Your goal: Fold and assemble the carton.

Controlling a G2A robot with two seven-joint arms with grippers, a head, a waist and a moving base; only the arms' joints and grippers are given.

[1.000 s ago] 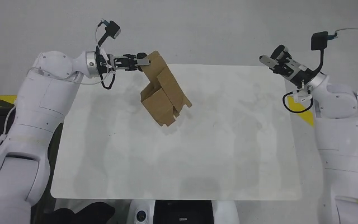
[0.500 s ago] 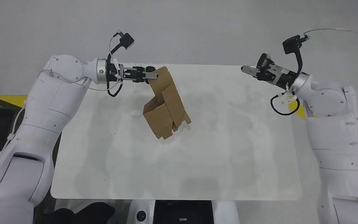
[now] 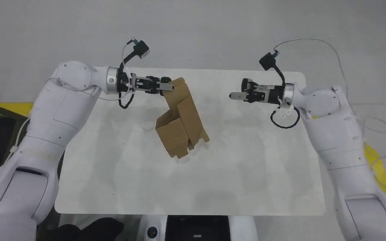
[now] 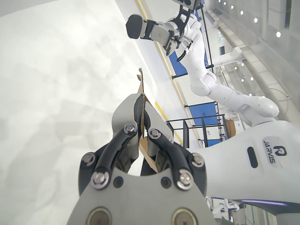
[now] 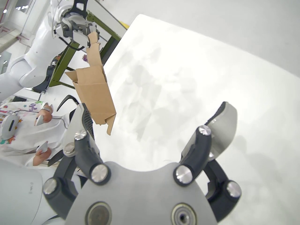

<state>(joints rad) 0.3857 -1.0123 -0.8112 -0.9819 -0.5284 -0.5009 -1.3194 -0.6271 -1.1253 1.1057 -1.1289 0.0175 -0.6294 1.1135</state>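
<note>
**White table, one tilted carton**

The table (image 3: 253,175) is white with rounded corners, its top faintly mottled with grey, and it runs wide across the overhead view. Left of centre, toward the far edge, there is the brown carton (image 3: 181,123), tilted. Whether its lowest corner is touching the top cannot be told for sure.

We observe bright, even overhead lighting in all three views. The white worktop (image 3: 253,175) reads close to washed out, with mottled grey patches across it. The carton (image 3: 181,120) casts only a faint, soft-edged shadow on the worktop below it. Rows of ceiling lamps (image 4: 278,34) appear as small glaring spots in the left wrist view. Both wrist views bend straight lines toward the edges; the worktop rim curves visibly.
</note>
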